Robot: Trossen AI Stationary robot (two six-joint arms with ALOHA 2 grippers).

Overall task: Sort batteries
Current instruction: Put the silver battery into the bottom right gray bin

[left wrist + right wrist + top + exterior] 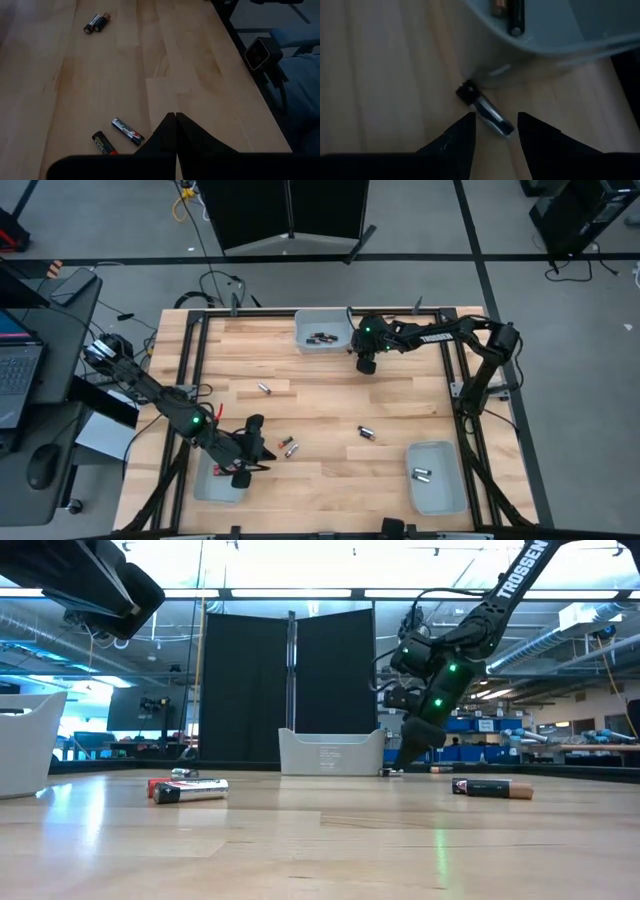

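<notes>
Right gripper (495, 131) hangs low over the wooden table (330, 405) just beside the grey tray (322, 330) at the table's far edge, its two fingers spread apart with nothing between them. A silver-grey battery (486, 110) lies on the wood right in front of those fingers, one end touching or nearly touching the tray's outer wall; from the wrist view it is hard to say which. Inside that tray several dark batteries (321, 338) rest together. Well away from the tray, toward the near side of the table, the left gripper (175, 131) hovers with its fingers pressed together and empty, close to a second pale tray (218, 483) at the near left corner. Two batteries (120, 136), one black and one with a red band, lie side by side on the wood just ahead of it. Between that pair and the far tray, a lone battery (265, 388) sits on open wood. Two more batteries lie side by side nearer the table's middle, further from the far tray. A third tray (437, 477) at the near right corner holds a couple of cells (421, 473).
</notes>
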